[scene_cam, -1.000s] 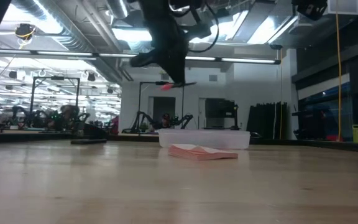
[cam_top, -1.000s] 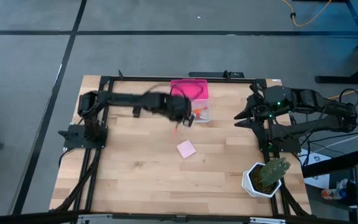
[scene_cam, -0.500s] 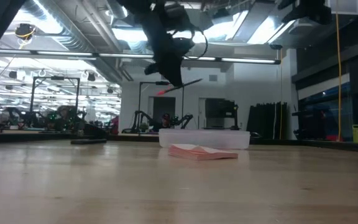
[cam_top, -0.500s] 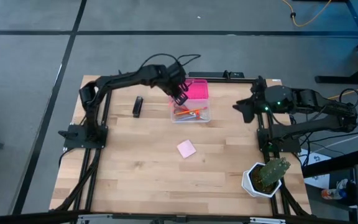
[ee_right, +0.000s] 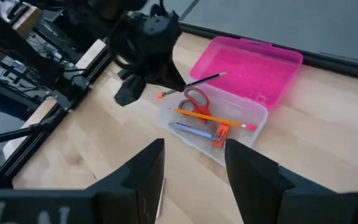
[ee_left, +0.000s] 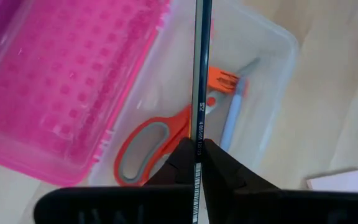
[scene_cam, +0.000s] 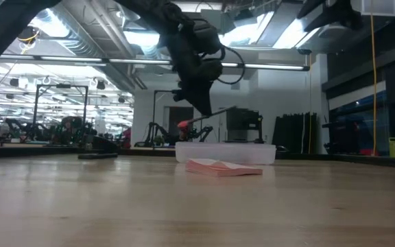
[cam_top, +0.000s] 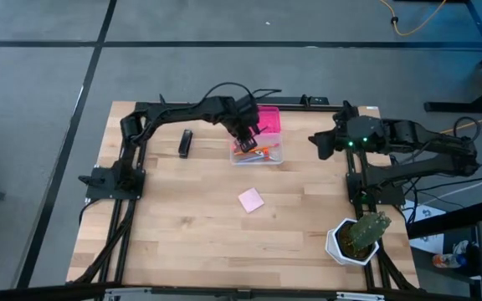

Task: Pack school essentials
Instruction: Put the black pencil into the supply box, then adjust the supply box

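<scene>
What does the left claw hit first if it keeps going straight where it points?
Likely the red-handled scissors in the clear box: the left claw, shut on a dark pencil, aims into it. Depth unclear.

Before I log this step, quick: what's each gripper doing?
Left gripper: shut on a pencil, above the box.
Right gripper: open, holding nothing.

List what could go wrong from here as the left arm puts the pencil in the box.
1. The left gripper pinches the dark pencil near one end, above the clear box. Released this high, it might bounce out or land across the rim.
2. Scissors, an orange pencil and a blue pen already lie inside, so it may come to rest propped on them.
3. The open pink lid lies alongside; a stray drop could land there.
</scene>
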